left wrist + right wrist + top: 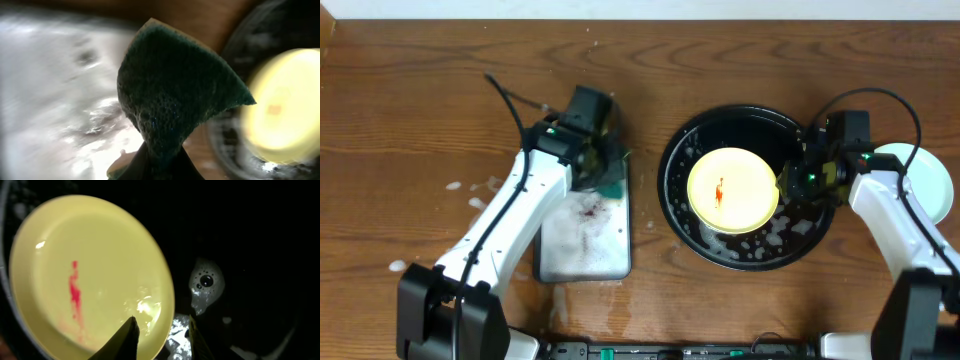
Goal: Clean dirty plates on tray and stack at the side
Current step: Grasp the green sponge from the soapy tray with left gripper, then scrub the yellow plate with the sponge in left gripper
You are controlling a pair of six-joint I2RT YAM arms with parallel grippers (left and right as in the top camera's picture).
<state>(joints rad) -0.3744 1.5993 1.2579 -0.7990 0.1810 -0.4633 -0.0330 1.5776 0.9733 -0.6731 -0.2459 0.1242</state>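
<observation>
**Overhead:** The large round black raised-rim tray sits right of centre. One small round glossy pale yellow plate lies flat inside it. A thin red smear marks the plate's middle, and white foam covers the tray floor below the plate. The right gripper is at the plate's right edge. A pale mint-green round plate lies outside the tray at far right, partly under the right arm. The left gripper is over the top end of the small rectangular grey-white tray, well apart from the yellow plate. It carries a dark green rough sponge.

**Left wrist:** The left gripper is clenched on the sponge's narrow end at the bottom of the frame, and the wedge sticks up, wet-looking. The yellow plate is a blur at right and the grey-white tray a blur at left.

**Right wrist:** The fingers straddle the plate's near rim, one over the inner face and the other outside over the black tray. The jaws are apart with a gap on both sides of the rim, so they look released, not pinching. The smear lies left of the fingers, untouched.

**Step, my read:** Steady the yellow plate, then bring the sponge over to scrub.
- Close on the rim only and keep the inner finger off the smear.
- Hold firm, because a glossy wet rim on foam will likely skid.
- Wipe with the sponge's flat face along the length of the smear.
</observation>
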